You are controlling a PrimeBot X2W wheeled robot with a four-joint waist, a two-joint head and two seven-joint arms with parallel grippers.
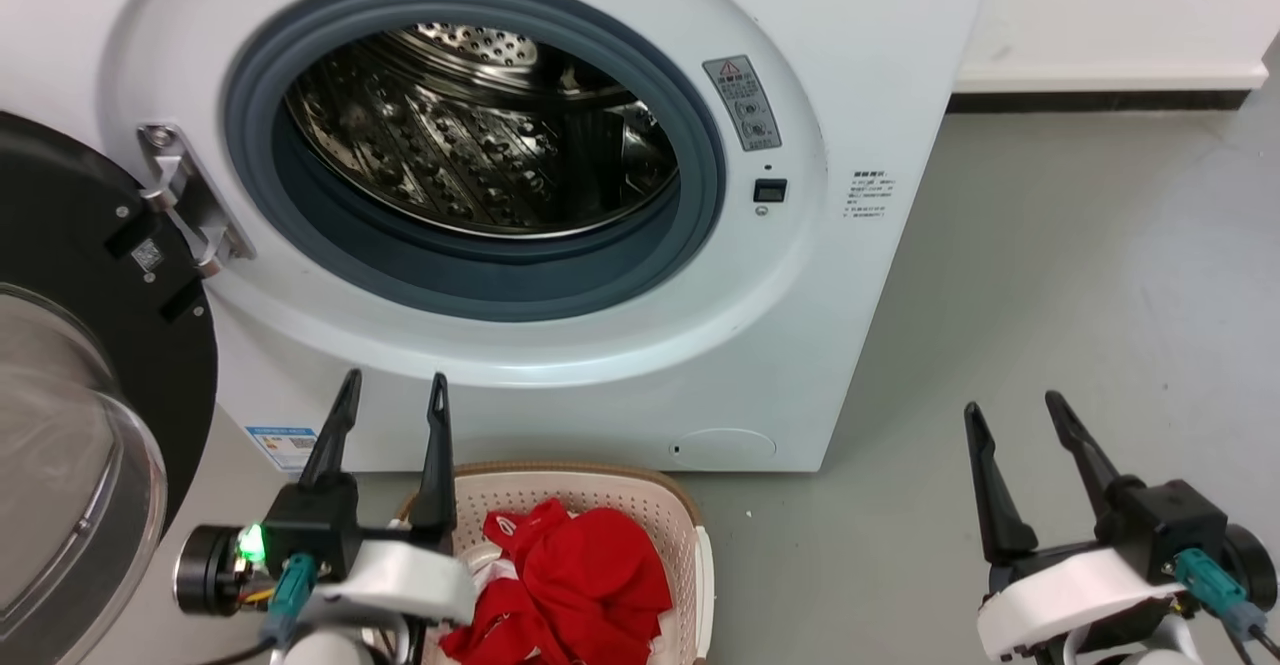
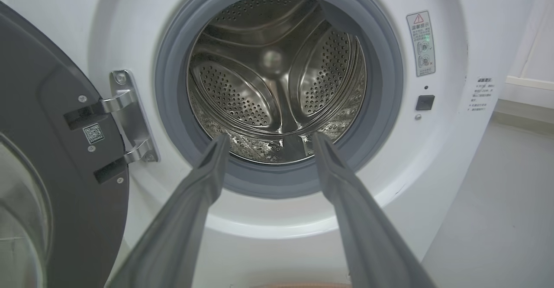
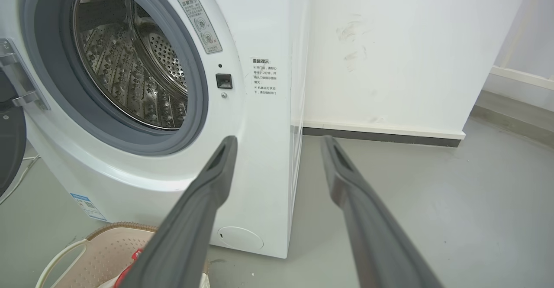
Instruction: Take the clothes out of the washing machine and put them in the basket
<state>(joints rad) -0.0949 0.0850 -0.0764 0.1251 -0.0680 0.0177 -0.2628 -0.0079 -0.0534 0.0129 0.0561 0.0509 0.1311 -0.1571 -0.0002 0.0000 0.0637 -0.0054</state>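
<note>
The washing machine (image 1: 850, 65), upper centre, looks empty. Red clothes (image 1: 580, 565) lie in the basket (image 1: 690, 535), bottom centre. The left gripper (image 1: 395, 375) and right gripper (image 1: 1011, 401) have their fingers spread and hold nothing.

Floor (image 1: 1080, 275): smooth grey, matt, faint scuffs and a few pale specks. Far edge meets a white wall (image 1: 1100, 5) along a dark skirting strip (image 1: 1090, 101).

Washing machine (image 1: 860, 325): white front-loader, standing directly on the floor, back towards the far edge. Bare grey floor runs along its right side to the skirting.

Basket (image 1: 650, 515): cream perforated plastic, brown rim, set on the floor just in front of the machine's base, below the porthole. Whether it touches the front panel cannot be told. Open floor lies to the basket's right.
</note>
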